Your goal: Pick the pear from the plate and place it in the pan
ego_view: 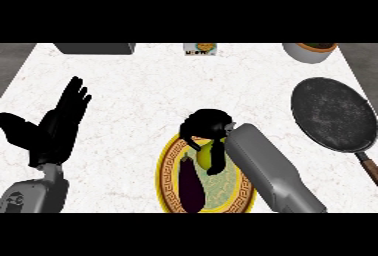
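Observation:
A yellow-green pear [204, 155] lies on a round plate [171, 170] with a gold patterned rim, at the lower middle of the counter. My right hand [208, 125] is curled over the pear from above, fingers and thumb closing round it and hiding its top. A dark purple eggplant [190, 185] lies on the same plate, just left of the pear. The dark round pan [334, 114] sits at the right, its brown handle [367, 167] pointing toward the lower right edge. My left hand [60, 122] rests open at the left, fingers up.
A grey box [96, 48] stands at the back left edge. A small packet [199, 49] sits at the back middle. A white bowl [310, 51] with golden-orange contents stands at the back right, behind the pan. White marble counter [140, 95] lies between the plate and pan.

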